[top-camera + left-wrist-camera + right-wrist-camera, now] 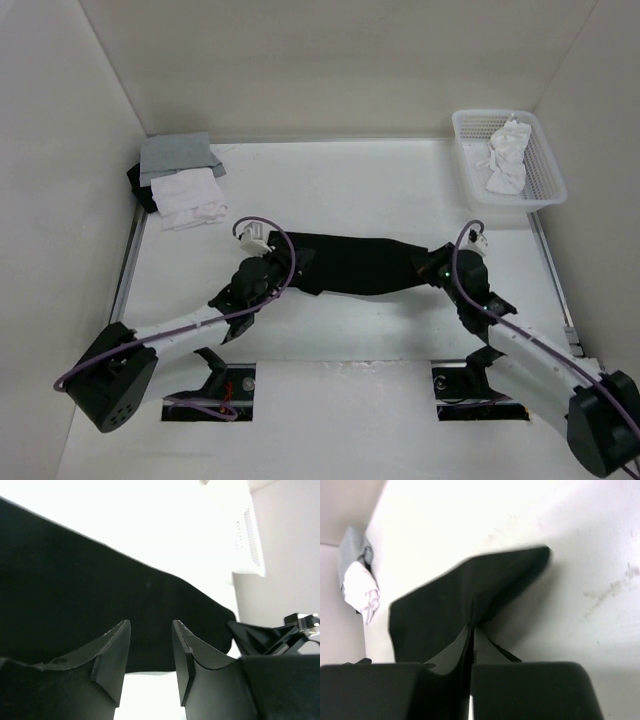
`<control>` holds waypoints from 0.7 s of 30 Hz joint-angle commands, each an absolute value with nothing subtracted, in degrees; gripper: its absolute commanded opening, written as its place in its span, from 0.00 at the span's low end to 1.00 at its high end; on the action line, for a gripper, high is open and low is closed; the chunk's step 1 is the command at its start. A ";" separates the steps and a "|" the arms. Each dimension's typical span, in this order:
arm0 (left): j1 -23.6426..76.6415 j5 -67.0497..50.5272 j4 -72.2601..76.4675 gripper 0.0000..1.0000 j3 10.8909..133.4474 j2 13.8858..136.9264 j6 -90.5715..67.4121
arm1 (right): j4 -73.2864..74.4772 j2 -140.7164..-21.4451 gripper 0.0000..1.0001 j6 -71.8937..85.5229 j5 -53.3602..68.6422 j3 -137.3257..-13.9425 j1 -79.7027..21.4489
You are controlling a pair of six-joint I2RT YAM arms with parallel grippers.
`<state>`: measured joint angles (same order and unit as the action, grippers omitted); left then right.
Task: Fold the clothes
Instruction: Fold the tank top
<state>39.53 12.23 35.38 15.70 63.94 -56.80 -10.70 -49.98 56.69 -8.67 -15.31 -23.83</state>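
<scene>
black top (365, 262): lies mid-table as a long band, near-left of the basket (520, 204) and well apart from it. It looks narrowed lengthwise, so probably one fold is in.
right gripper (471, 630): at the band's end nearer the basket. Fingers are pressed together on a pinch of fabric, which tents into a ridge at the tips. Reads as a hold for lifting that end.
left gripper (150, 627): at the end farther from the basket. Jaws are half-spread with black fabric showing in the gap and nothing pinched. Likely lined up over the cloth, ready to close.
why both ends: thin soft cloth sags, so a grip at each end would keep the band straight when carried over.
step (judged): grasping before an end-to-end fold; left side not yet gripped.
risk: left catches one layer only and the band opens up.
grey fabric (178, 157) + white cloth (188, 200): stacked at the far corner opposite the basket, clear of the work.
crumpled white piece (505, 155): inside the basket.
</scene>
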 commanded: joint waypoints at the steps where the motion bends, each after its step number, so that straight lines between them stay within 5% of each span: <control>1: 36.88 10.64 33.77 0.37 15.82 58.03 -55.02 | 1.39 -46.32 0.01 50.20 -13.44 -24.32 -27.80; 9: 24.32 6.77 21.28 0.38 14.33 43.70 -54.40 | 6.59 -68.34 0.02 45.71 -18.19 -47.34 -45.38; 21: 10.51 -2.81 16.35 0.38 11.87 34.72 -55.28 | 13.53 -111.23 0.07 42.45 -18.02 -87.33 -57.78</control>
<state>12.64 1.17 16.45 12.21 36.40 -55.53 10.63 -106.54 43.75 -16.95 -79.24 -56.12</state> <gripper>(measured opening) 0.372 0.061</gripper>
